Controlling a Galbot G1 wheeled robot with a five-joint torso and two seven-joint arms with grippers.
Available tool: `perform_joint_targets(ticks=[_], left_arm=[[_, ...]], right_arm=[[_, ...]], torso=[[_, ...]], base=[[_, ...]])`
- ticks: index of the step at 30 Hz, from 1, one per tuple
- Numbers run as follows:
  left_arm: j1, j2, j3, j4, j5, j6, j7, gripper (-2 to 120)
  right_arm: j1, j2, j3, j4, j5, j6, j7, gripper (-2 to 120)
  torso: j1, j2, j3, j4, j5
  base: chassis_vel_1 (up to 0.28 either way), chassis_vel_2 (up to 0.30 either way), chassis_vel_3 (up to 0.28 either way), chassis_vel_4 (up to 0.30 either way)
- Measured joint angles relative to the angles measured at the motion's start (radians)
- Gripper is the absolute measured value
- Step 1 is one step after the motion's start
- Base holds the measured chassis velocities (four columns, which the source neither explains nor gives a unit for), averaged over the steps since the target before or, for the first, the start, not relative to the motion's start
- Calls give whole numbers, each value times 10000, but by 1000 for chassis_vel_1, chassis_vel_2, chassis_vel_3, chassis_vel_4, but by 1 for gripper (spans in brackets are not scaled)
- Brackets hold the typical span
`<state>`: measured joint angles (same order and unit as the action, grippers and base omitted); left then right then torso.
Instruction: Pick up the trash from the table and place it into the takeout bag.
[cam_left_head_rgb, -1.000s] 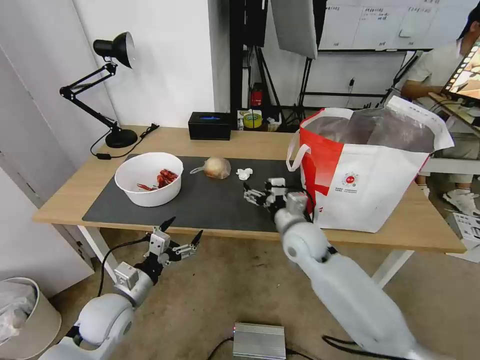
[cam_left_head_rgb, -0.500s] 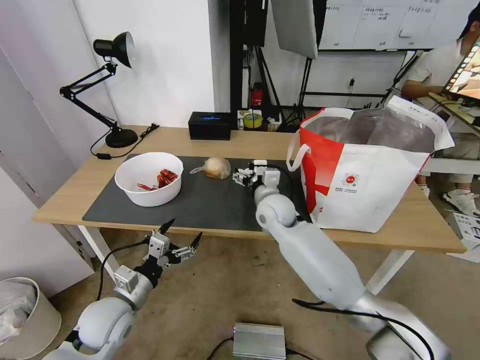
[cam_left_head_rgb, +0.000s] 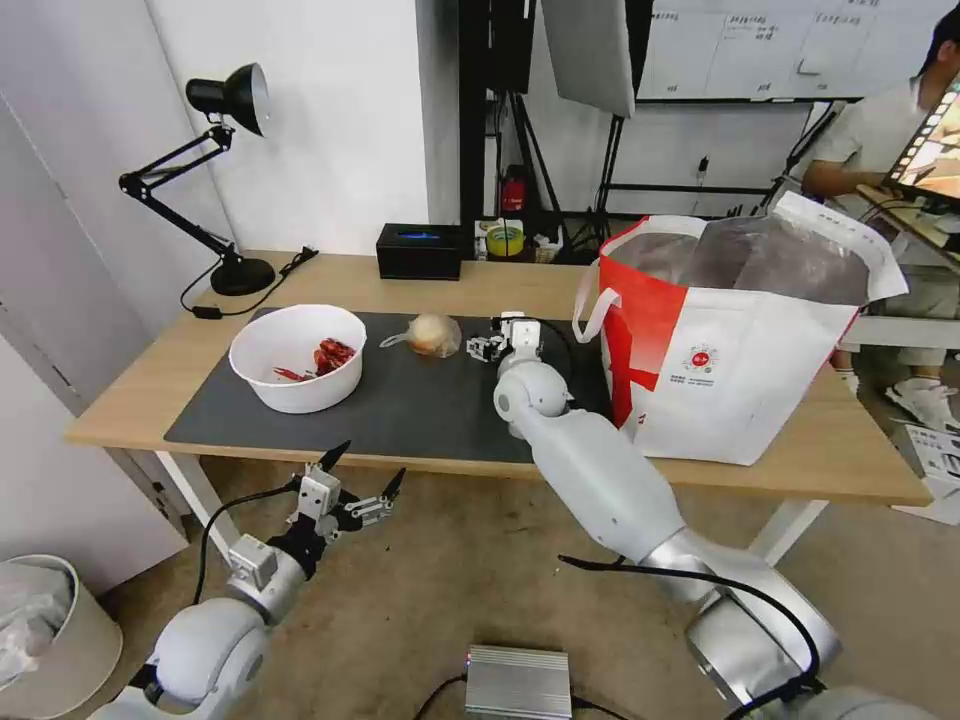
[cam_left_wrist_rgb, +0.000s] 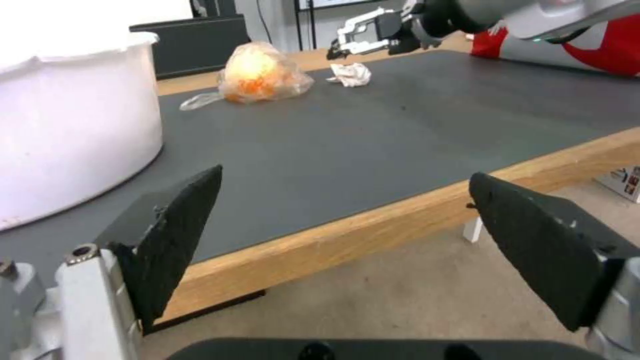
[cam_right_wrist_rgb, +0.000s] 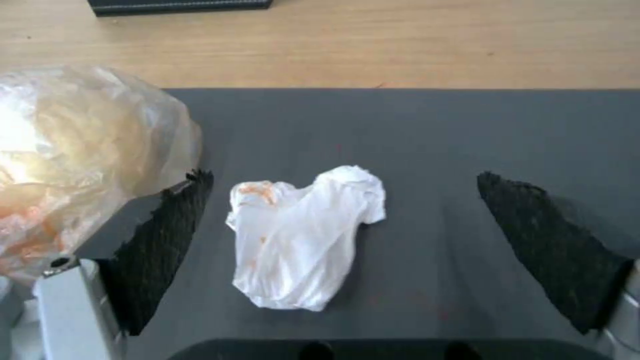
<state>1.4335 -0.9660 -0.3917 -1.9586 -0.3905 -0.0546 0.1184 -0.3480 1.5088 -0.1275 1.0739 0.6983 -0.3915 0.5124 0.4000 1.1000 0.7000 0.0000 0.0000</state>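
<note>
Our right claw (cam_right_wrist_rgb: 343, 250) hangs wide open around the small white tissue (cam_right_wrist_rgb: 303, 235) on the counter (cam_left_head_rgb: 500, 285); it looks soft and light, so we should pinch its puffy middle.

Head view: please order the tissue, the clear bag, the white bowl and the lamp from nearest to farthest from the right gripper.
1. Tissue, on the mat between the open fingers of the right gripper.
2. Clear bag, just to the gripper's left.
3. White bowl, farther left on the mat.
4. Lamp, at the table's far left corner.
</note>
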Motion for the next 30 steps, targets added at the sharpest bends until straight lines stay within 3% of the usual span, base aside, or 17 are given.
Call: perform_joint_targets(ticks=[30], left_arm=[[157,-101,-22,-9,129,-101,2,100]], right_arm=[[500,548,251,-1390,-536,-293,-510,100]], torso=[[0,0,0,0,0]], base=[[0,0,0,0]])
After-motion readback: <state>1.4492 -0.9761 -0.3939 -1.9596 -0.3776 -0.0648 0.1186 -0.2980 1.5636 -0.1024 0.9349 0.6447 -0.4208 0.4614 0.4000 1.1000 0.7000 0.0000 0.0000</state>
